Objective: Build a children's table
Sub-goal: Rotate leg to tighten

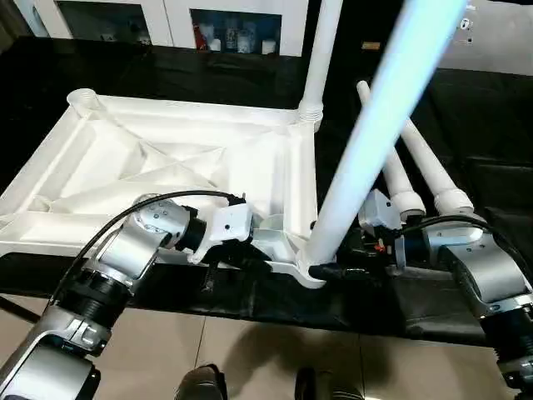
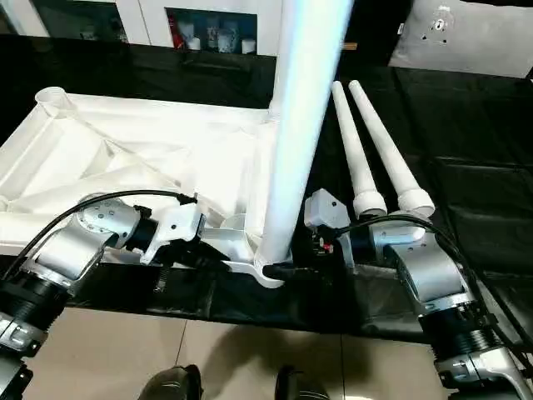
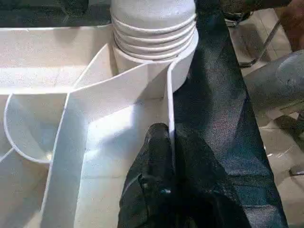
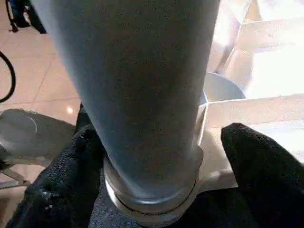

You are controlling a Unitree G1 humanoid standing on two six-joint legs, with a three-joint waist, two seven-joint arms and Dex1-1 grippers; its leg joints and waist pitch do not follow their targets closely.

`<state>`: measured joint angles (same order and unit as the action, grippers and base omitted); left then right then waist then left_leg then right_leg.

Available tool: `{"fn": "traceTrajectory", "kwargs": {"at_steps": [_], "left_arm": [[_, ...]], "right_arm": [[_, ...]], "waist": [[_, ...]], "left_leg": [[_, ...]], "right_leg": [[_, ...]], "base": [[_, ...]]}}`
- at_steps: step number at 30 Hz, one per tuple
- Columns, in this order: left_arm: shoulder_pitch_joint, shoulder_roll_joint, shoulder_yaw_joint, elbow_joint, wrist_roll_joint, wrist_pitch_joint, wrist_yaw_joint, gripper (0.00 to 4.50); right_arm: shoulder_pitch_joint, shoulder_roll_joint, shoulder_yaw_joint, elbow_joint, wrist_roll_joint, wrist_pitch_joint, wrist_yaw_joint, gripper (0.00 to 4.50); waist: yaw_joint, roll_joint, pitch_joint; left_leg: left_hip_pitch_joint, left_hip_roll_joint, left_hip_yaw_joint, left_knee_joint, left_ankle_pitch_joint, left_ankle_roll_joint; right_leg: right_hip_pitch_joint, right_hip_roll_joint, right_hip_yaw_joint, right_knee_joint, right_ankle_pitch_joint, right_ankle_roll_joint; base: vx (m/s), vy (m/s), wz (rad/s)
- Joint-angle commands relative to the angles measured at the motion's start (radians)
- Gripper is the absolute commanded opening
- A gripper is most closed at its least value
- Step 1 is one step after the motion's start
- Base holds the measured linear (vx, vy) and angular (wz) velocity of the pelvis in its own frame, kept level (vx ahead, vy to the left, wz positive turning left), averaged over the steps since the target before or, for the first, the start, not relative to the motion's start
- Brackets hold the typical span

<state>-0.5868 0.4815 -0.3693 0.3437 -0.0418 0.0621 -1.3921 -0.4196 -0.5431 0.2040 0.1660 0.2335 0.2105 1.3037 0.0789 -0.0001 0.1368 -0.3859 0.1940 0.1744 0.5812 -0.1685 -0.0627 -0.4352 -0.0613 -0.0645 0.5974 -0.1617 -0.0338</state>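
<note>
So roughly halfway: right gripper [image 4: 156,175] has its fingers apart around the base of the near leg [image 1: 366,150] standing in its corner socket; left gripper [image 3: 161,156] is pinched shut on the upside-down top's [image 1: 166,158] rim; far leg [image 1: 321,58] is in; two spare legs [image 2: 375,150] wait on the black worktop [image 2: 483,167].

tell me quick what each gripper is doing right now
left gripper: shut on the table top's rim.
right gripper: open around the standing leg.
</note>
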Motion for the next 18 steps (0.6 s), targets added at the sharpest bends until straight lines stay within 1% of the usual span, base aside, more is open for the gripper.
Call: {"fn": "traceTrajectory", "kwargs": {"at_steps": [1, 2, 5, 6, 9, 10, 12, 13, 14, 15, 16, 17, 18], "left_arm": [[-0.016, -0.006, -0.016, -0.016, -0.017, -0.029, -0.043, 0.0], [-0.018, -0.006, -0.016, -0.009, -0.016, -0.036, -0.041, 0.0], [-0.019, -0.006, -0.015, -0.004, -0.016, -0.041, -0.04, 0.0], [-0.017, -0.005, -0.013, -0.004, -0.016, -0.039, -0.038, 0.0], [-0.016, -0.003, -0.011, -0.004, -0.018, -0.037, -0.038, 0.0], [-0.014, -0.002, -0.008, -0.003, -0.02, -0.036, -0.039, 0.0], [-0.012, -0.001, -0.003, -0.005, -0.024, -0.03, -0.037, 0.0], [-0.009, -0.005, 0.005, -0.009, -0.028, -0.013, -0.022, 0.0], [-0.009, -0.005, 0.005, -0.009, -0.028, -0.013, -0.022, 0.0], [-0.007, -0.012, 0.015, -0.015, -0.033, 0.009, -0.001, 0.0], [-0.003, -0.037, 0.04, -0.036, -0.042, 0.084, 0.066, 0.0], [-0.003, -0.041, 0.044, -0.04, -0.043, 0.097, 0.078, 0.0], [-0.001, -0.067, 0.062, -0.054, -0.041, 0.146, 0.141, 0.0]], "right_arm": [[0.003, -0.009, 0.008, 0.001, 0.008, -0.001, 0.016, 3.76], [0.005, -0.011, 0.014, 0.004, 0.007, -0.009, 0.022, 3.69], [0.007, -0.011, 0.018, 0.007, 0.006, -0.015, 0.027, 3.43], [0.009, -0.009, 0.02, 0.008, 0.007, -0.012, 0.03, 3.25], [0.011, -0.006, 0.022, 0.008, 0.011, -0.003, 0.033, 3.1], [0.012, -0.003, 0.022, 0.007, 0.014, 0.004, 0.033, 2.98], [0.016, 0.006, 0.017, 0.003, 0.025, 0.022, 0.03, 2.79], [0.02, 0.018, 0.011, -0.005, 0.04, 0.053, 0.017, 2.75], [0.02, 0.018, 0.011, -0.005, 0.04, 0.053, 0.017, 2.75], [0.025, 0.03, 0.005, -0.015, 0.054, 0.087, -0.002, 2.65], [0.035, 0.067, -0.007, -0.039, 0.066, 0.156, -0.076, 2.63], [0.036, 0.075, -0.009, -0.042, 0.067, 0.167, -0.091, 2.62], [0.039, 0.107, -0.013, -0.046, 0.055, 0.191, -0.158, 2.62]], "waist": [[-0.005, -0.015, -0.089], [-0.004, -0.015, -0.089], [-0.003, -0.015, -0.089], [-0.003, -0.016, -0.087], [-0.002, -0.016, -0.086], [-0.003, -0.018, -0.082], [-0.001, -0.015, -0.082], [-0.002, -0.014, -0.081], [-0.002, -0.014, -0.082], [-0.001, -0.014, -0.082], [-0.002, -0.007, -0.08], [-0.002, -0.008, -0.08], [-0.003, -0.005, -0.078]], "left_leg": [[0.015, 0.034, 0.0, -0.053, -0.095, 0.116], [0.013, 0.033, 0.0, -0.052, -0.088, 0.12], [0.014, 0.034, 0.0, -0.052, -0.086, 0.123], [0.013, 0.034, 0.0, -0.052, -0.09, 0.122], [0.014, 0.034, -0.001, -0.053, -0.107, 0.115], [0.014, 0.034, 0.0, -0.053, -0.115, 0.111], [0.016, 0.034, -0.001, -0.053, -0.119, 0.106], [0.015, 0.034, -0.001, -0.054, -0.123, 0.104], [0.017, 0.034, -0.001, -0.054, -0.124, 0.103], [0.016, 0.034, -0.001, -0.054, -0.122, 0.102], [0.015, 0.035, -0.002, -0.055, -0.118, 0.096], [0.015, 0.034, -0.003, -0.055, -0.115, 0.094], [0.017, 0.032, -0.004, -0.056, -0.127, 0.084]], "right_leg": [[0.074, -0.074, 0.053, -0.054, -0.151, -0.229], [0.074, -0.073, 0.052, -0.053, -0.143, -0.23], [0.073, -0.072, 0.052, -0.053, -0.142, -0.23], [0.072, -0.072, 0.051, -0.054, -0.151, -0.229], [0.072, -0.073, 0.051, -0.056, -0.186, -0.222], [0.07, -0.072, 0.052, -0.059, -0.203, -0.216], [0.069, -0.073, 0.052, -0.059, -0.216, -0.213], [0.068, -0.071, 0.052, -0.06, -0.219, -0.211], [0.069, -0.072, 0.052, -0.061, -0.218, -0.212], [0.069, -0.072, 0.052, -0.06, -0.215, -0.212], [0.069, -0.071, 0.053, -0.058, -0.2, -0.221], [0.069, -0.071, 0.052, -0.059, -0.197, -0.221], [0.068, -0.071, 0.051, -0.062, -0.217, -0.22]], "base": [[0.0, 0.0, 0.0], [0.0, 0.0, 0.0], [0.0, 0.0, 0.0], [0.0, 0.0, 0.0], [0.0, 0.0, 0.0], [0.0, 0.0, 0.0], [0.0, 0.0, 0.0], [0.0, 0.0, 0.0], [0.0, 0.0, 0.0], [0.0, 0.0, 0.0], [0.0, 0.0, 0.0], [0.0, 0.0, 0.0], [0.0, 0.0, 0.0]]}}
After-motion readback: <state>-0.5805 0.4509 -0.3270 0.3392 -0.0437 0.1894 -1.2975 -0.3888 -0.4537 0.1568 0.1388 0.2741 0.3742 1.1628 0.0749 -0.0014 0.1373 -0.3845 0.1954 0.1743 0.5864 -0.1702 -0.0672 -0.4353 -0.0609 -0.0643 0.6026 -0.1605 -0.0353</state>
